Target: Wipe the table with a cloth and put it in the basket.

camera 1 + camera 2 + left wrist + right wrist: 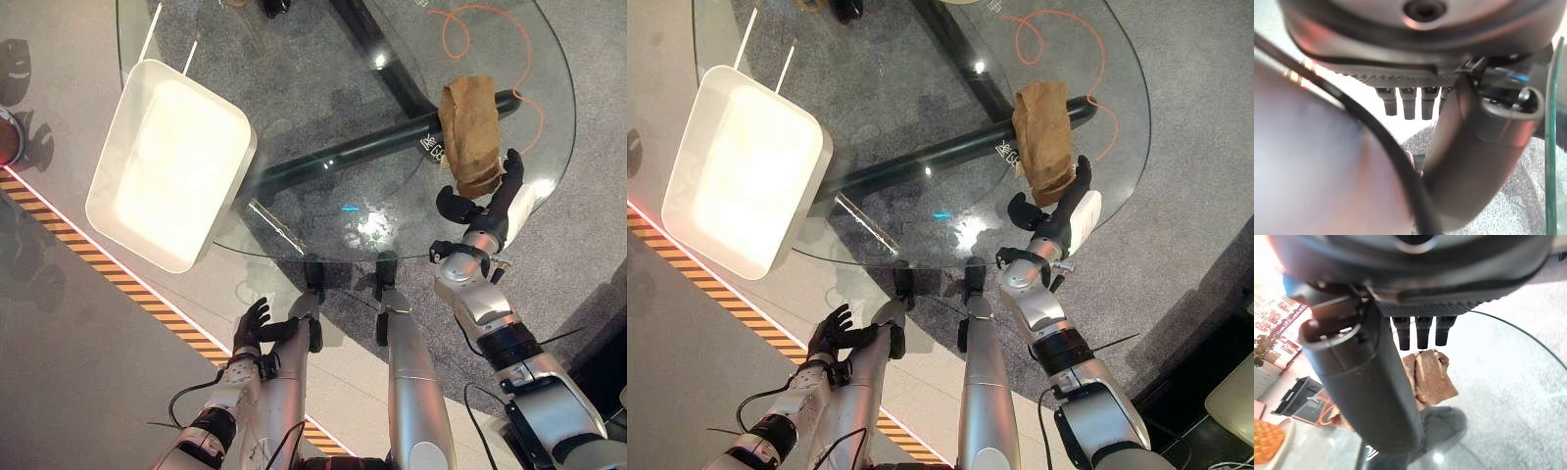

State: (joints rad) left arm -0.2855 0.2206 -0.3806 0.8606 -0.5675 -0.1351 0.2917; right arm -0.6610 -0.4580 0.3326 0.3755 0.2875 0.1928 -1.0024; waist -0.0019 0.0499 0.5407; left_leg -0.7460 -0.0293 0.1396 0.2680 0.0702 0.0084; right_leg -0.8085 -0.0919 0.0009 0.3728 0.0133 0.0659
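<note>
Both of our hands have their fingers straight and loosely spread, pinching nothing. Our right hand [487, 206] reaches over the near right rim of the counter [323, 147], its fingers [1422, 333] pointing at the cloth [471, 133] and stopping just beside its near end. We see the brown cloth lying crumpled on the glass near the right edge. Our left hand [257, 331] hangs just outside the counter's near rim, above the floor. On the counter's left side sits the white basket [108, 191], partly overhanging the edge, well apart from the cloth.
</note>
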